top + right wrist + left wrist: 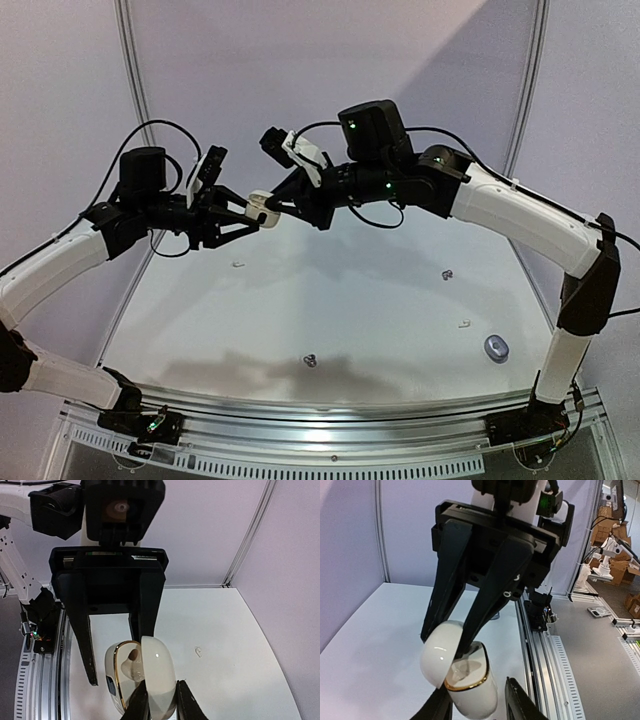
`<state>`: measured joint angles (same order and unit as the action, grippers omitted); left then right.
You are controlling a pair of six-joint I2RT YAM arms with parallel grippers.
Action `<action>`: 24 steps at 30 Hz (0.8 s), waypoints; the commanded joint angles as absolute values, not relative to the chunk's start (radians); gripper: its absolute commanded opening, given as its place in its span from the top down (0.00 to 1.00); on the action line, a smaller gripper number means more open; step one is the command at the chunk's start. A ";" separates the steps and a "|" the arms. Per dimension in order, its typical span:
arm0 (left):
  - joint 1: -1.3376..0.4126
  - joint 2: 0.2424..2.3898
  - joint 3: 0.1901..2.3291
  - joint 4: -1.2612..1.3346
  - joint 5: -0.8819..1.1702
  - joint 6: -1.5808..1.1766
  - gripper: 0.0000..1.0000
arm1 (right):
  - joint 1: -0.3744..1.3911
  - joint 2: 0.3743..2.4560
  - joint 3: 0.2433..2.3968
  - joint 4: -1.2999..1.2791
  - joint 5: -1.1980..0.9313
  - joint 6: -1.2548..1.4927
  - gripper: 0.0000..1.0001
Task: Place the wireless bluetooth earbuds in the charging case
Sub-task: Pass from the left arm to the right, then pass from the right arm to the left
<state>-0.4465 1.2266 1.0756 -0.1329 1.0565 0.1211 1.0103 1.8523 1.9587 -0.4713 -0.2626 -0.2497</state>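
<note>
A white charging case [263, 211] with a gold rim hangs in mid-air above the table's far left. My left gripper [250, 215] is partly open around its body [472, 692]. My right gripper [280, 203] is shut on its hinged lid [159, 675], which stands open. The open cavity [131, 667] looks empty of earbuds. On the table lie two white earbuds [238, 265] [465, 323] and two dark grey earbuds [447, 274] [311, 361]. One white earbud also shows in the right wrist view [199, 652].
A second, bluish-grey case [496, 348] lies at the right front of the table. A metal rail [330, 425] runs along the near edge by the arm bases. White walls enclose the back and sides.
</note>
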 commanded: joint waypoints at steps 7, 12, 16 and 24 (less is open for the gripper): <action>-0.442 1.246 1.070 -0.121 1.076 0.097 0.67 | 1.025 1.809 1.975 -0.455 -0.185 -0.298 0.90; -0.442 1.251 1.068 -0.130 1.069 0.097 0.63 | 1.025 1.800 1.974 -0.437 -0.186 -0.295 0.90; -0.442 1.250 1.069 -0.129 1.065 0.099 0.63 | 1.025 1.796 1.974 -0.431 -0.191 -0.296 0.90; -0.442 1.253 1.081 -0.113 1.063 0.094 0.59 | 1.027 1.802 1.976 -0.433 -0.209 -0.299 0.91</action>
<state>-0.4465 1.2377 1.0756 -0.1249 1.0622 0.0998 1.0210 1.8294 1.9587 -0.4473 -0.2073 -0.2947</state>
